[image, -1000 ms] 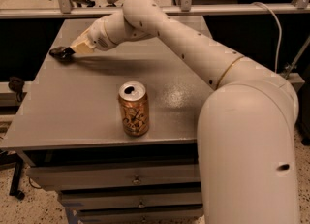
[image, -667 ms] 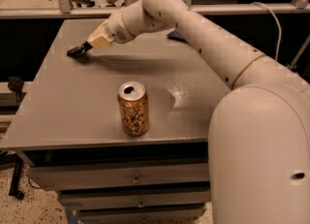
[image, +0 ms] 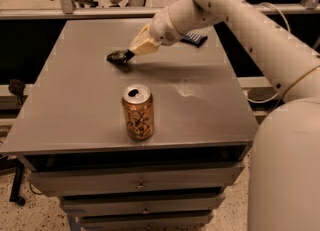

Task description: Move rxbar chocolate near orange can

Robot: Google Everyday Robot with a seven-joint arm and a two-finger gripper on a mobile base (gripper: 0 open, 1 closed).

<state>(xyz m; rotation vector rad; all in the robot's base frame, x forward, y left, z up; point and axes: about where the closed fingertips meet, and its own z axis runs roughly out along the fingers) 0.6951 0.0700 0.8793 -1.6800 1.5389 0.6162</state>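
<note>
The orange can (image: 138, 112) stands upright near the front middle of the grey table (image: 75, 105). My gripper (image: 119, 57) is low over the table's back left part, behind the can and a little to its left. It is shut on the rxbar chocolate (image: 115, 56), a small flat black shape at its tip, just above or touching the tabletop. Most of the bar sticks out past the fingers.
A dark blue wrapped bar (image: 194, 38) lies at the back right of the table, partly behind my arm (image: 240, 20). The arm reaches in from the right. Drawers (image: 140, 182) sit under the tabletop. Chair legs and a rail stand behind the table.
My gripper has moved to the right from the table's far left edge, carrying the black bar with it. The can has not moved.
</note>
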